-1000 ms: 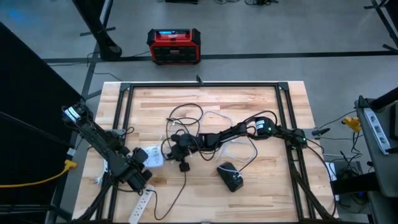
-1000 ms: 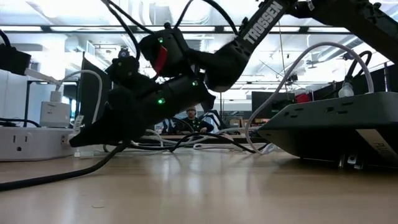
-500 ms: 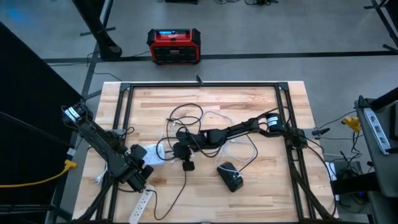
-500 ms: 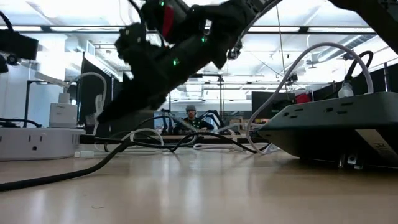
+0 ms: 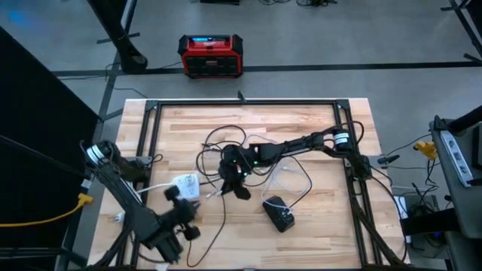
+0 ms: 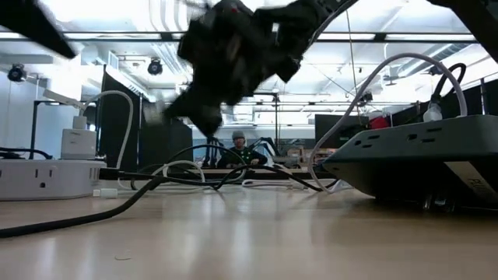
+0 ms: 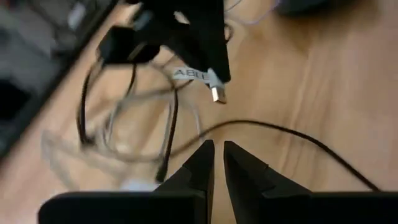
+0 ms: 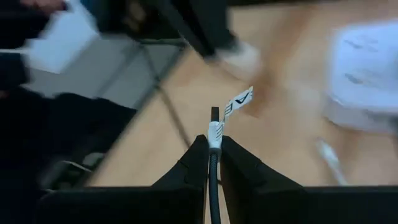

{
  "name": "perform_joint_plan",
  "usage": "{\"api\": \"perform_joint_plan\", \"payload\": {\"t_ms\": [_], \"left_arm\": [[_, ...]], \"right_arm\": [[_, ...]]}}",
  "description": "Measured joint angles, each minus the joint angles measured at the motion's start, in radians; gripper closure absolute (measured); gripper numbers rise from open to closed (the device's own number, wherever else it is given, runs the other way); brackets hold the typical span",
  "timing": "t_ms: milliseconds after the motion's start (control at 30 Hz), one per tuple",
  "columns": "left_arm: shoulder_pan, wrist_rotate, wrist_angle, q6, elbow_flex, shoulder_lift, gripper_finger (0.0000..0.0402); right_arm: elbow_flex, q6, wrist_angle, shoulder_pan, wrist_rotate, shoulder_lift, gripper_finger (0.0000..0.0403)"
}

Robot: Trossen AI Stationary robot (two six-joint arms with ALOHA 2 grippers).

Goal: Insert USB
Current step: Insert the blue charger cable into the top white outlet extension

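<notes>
Right gripper (image 8: 213, 152): fingers pinched on the USB cable (image 8: 214, 177) just behind its plug, so the metal tip (image 7: 217, 94) and white label project forward, free to enter a port; held raised above mid-table (image 5: 316, 128)

Left gripper (image 7: 217, 158): fingers drawn nearly together, holding nothing, in the air left of the table's centre (close to the white charger block)

White charger block (image 5: 183, 186): flat on the table left of the plug, the probable socket

Black power strip (image 5: 279, 214): front centre, idle

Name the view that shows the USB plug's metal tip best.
The left wrist view: the USB plug shows its gold tip, held by the right hand. The right wrist view shows only its cable and tag between the fingers; high and low views don't resolve it.
</notes>
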Motion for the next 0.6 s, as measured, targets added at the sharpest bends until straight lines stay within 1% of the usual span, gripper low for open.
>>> {"api": "perform_joint_plan", "payload": {"t_ms": [67, 133, 200, 267, 467, 600], "left_arm": [[0.02, -0.02, 0.006, 0.159, 0.061, 0.058, 0.0377], [0.033, -0.038, 0.002, 0.284, 0.111, 0.104, 0.0371], [0.047, -0.039, -0.006, 0.371, 0.148, 0.136, 0.0359], [0.058, -0.04, -0.009, 0.419, 0.174, 0.152, 0.0339], [0.071, -0.112, -0.005, 0.504, 0.217, 0.154, 0.0256], [0.093, -0.117, 0.012, 0.533, 0.224, 0.154, 0.0209]], "right_arm": [[0.0, 0.021, 0.018, 0.01, -0.056, -0.017, 0.0388], [0.0, 0.03, 0.02, 0.019, -0.074, -0.029, 0.0388], [-0.002, 0.035, 0.013, 0.022, -0.086, -0.045, 0.0388], [-0.002, 0.036, 0.008, 0.026, -0.092, -0.063, 0.0388], [-0.003, 0.045, 0.001, 0.029, -0.1, -0.074, 0.0388], [-0.003, 0.045, 0.005, 0.028, -0.1, -0.074, 0.0388]]}}
